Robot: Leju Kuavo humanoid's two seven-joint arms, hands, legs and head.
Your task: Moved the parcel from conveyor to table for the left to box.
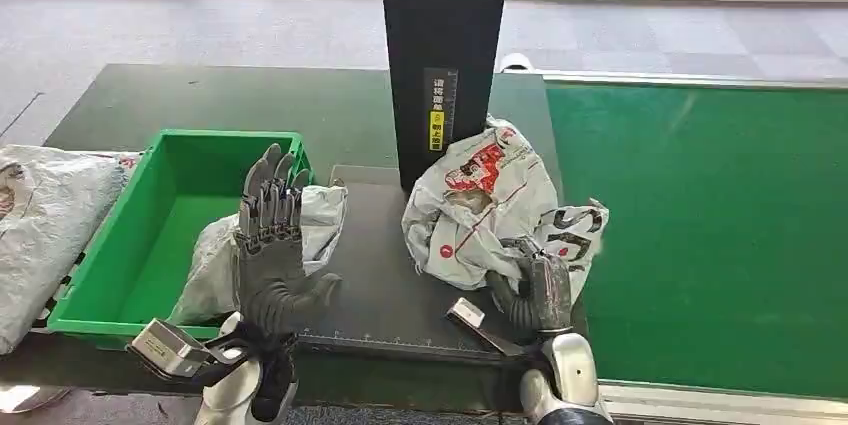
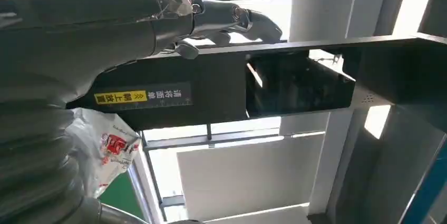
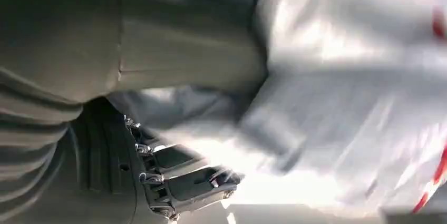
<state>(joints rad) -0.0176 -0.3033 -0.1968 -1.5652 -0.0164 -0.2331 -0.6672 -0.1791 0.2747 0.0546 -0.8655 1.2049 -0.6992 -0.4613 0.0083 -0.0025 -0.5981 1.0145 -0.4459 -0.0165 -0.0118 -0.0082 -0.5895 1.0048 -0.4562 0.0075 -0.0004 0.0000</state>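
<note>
At the far left a grey plastic sack [image 1: 40, 225] lies beside the green plastic crate [image 1: 120, 265], where another grey bag [image 1: 215, 270] hangs over the rim. The left hand [image 1: 270, 245] stands raised, fingers spread, holding nothing. The crumpled white parcel with red print [image 1: 480, 210] lies on the dark table [image 1: 370, 275]; the right hand [image 1: 535, 290] grips its edge. I think the thin film may slip or tear.

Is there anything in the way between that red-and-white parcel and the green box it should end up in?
Yes. The raised left hand and a grey bag draped over the green box's near rim lie between it and the red-and-white parcel, which the right hand touches.
</note>
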